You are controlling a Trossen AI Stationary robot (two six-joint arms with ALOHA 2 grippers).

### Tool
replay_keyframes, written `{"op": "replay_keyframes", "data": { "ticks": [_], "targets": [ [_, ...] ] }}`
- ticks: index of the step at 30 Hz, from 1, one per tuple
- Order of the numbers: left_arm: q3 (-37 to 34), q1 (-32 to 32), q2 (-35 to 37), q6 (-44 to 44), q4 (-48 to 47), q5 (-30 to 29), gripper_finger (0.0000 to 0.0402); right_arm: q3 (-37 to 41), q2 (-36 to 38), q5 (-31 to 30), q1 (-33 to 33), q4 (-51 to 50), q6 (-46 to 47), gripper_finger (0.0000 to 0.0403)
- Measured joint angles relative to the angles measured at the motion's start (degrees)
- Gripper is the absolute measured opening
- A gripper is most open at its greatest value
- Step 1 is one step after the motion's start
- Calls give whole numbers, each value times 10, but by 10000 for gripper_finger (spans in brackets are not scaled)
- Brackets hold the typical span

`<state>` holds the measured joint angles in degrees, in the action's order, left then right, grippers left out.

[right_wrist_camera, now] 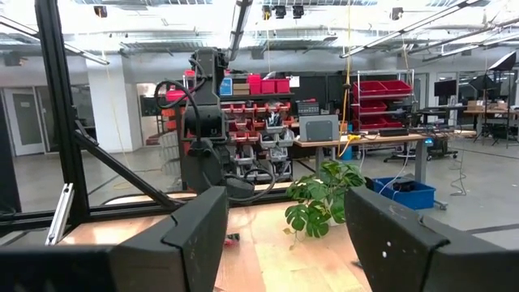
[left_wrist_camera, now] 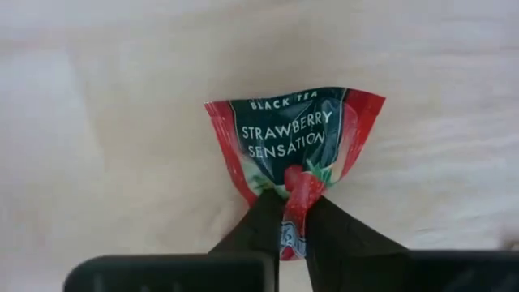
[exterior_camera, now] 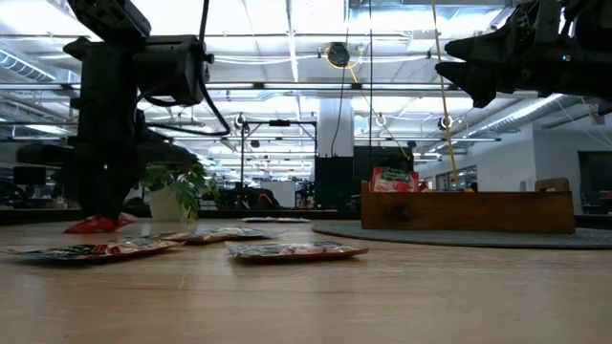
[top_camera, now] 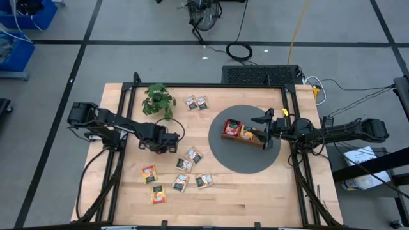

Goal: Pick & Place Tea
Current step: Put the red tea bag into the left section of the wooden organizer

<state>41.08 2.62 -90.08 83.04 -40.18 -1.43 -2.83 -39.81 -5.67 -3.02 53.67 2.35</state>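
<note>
The tea is small square sachets. A red strawberry sachet lies on the wooden table under my left gripper, which is shut on it; in the low view the red sachet shows at the foot of that arm. My left gripper covers it from above. My right gripper hovers open over the brown tray, which holds red and orange sachets. In the low view my right gripper is high above the tray. My left gripper pinches the red sachet between its two fingers at the middle of one edge, coming from above and pointing down. The paper is puckered toward the fingertips. The rest of the sachet lies spread on the table.
Several loose sachets lie on the near-left part of the table, and two more sachets lie near the far edge. A small potted plant stands far left. The tray sits on a round grey mat.
</note>
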Motion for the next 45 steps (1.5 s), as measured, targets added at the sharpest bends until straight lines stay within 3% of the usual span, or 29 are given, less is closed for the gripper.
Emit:
{"op": "replay_keyframes", "data": {
  "ticks": [11, 15, 18, 21, 28, 34, 40, 45],
  "targets": [
    [40, 42, 14, -326, 45, -186, 10, 0, -1, 0, 0, -5, 0, 228],
    [76, 56, 29, -532, 165, -244, 9, 0, -10, 0, 0, -4, 0, 228],
    [93, 60, 33, -690, 291, -238, 9, 0, -20, 0, 0, -5, 0, 228],
    [100, 58, 34, -795, 380, -213, 9, -7, -36, 0, 0, -4, 8, 228],
    [100, 39, 34, -854, 450, -197, 7, -37, -112, -2, 20, 4, 30, 228],
    [100, 14, 12, -887, 485, -274, 7, -93, -209, -5, 24, 28, 43, 228],
    [101, -15, -48, -953, 623, -325, 7, -167, -307, -68, 23, 28, 10, 228],
    [101, -27, -102, -1029, 752, -429, 7, -203, -352, -80, 10, 43, -15, 228]
  ]
}}
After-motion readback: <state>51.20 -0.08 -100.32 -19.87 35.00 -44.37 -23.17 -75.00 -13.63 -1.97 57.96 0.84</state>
